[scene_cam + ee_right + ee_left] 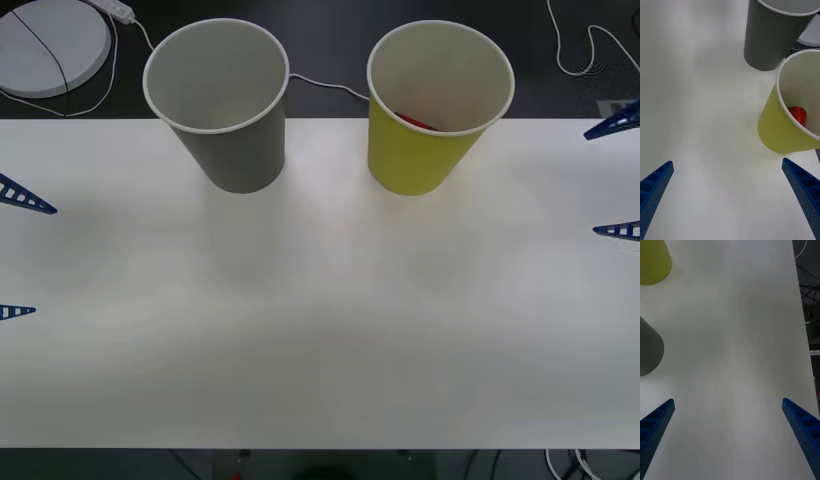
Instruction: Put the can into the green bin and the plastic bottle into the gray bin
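The gray bin and the green bin stand upright side by side at the back of the white table. The can lies inside the green bin as a red shape low against its wall; a red sliver of the can also shows from the front. The plastic bottle is out of view. My left gripper hovers open at the table's left edge, and my right gripper is open at the right edge, beside the green bin. Nothing is between either pair of fingers.
A white round disc and loose cables lie on the dark floor behind the table. More cables hang at the back right. The gray bin stands close beside the green one.
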Robot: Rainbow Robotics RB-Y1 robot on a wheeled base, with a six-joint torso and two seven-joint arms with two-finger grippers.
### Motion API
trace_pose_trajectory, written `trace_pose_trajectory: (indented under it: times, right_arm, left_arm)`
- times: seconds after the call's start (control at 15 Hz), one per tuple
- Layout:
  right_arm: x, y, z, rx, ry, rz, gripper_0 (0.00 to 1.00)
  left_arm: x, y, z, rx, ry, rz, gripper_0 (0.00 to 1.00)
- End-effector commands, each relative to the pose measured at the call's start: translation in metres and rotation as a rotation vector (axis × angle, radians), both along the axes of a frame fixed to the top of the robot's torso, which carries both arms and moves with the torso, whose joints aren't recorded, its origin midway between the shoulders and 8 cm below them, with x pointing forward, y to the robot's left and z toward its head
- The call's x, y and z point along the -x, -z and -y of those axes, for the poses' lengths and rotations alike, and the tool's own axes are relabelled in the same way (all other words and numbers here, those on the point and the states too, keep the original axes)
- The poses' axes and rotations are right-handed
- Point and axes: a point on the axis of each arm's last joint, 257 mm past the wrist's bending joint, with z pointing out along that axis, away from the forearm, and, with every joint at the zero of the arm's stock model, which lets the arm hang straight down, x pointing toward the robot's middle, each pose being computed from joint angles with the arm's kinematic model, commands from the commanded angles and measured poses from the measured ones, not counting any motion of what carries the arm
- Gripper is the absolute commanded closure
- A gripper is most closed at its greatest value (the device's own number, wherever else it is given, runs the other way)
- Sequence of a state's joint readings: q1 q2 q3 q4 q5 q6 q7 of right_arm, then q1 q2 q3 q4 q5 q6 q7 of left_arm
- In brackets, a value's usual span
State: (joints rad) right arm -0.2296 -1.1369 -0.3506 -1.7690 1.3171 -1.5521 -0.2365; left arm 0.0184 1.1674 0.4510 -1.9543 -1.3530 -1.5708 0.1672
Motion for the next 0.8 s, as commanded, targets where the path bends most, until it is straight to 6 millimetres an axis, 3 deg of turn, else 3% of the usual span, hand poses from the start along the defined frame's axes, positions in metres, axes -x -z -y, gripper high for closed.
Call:
trace_pose_trajectory:
  times: [0.07, 0.47, 0.8]
  right_arm:
    - [0.009, 0.014, 0.014, 0.019, -0.015, 0.011, 0.00]
    - [0.030, 0.048, 0.040, 0.087, -0.002, -0.003, 0.00]
    - [0.044, 0.075, 0.046, 0.098, 0.015, -0.025, 0.00]
  left_arm:
    - [0.000, 0.000, 0.000, 0.000, 0.000, 0.000, 0.00]
    - [0.000, 0.000, 0.000, 0.000, 0.000, 0.000, 0.00]
    - [0.000, 0.000, 0.000, 0.000, 0.000, 0.000, 0.00]
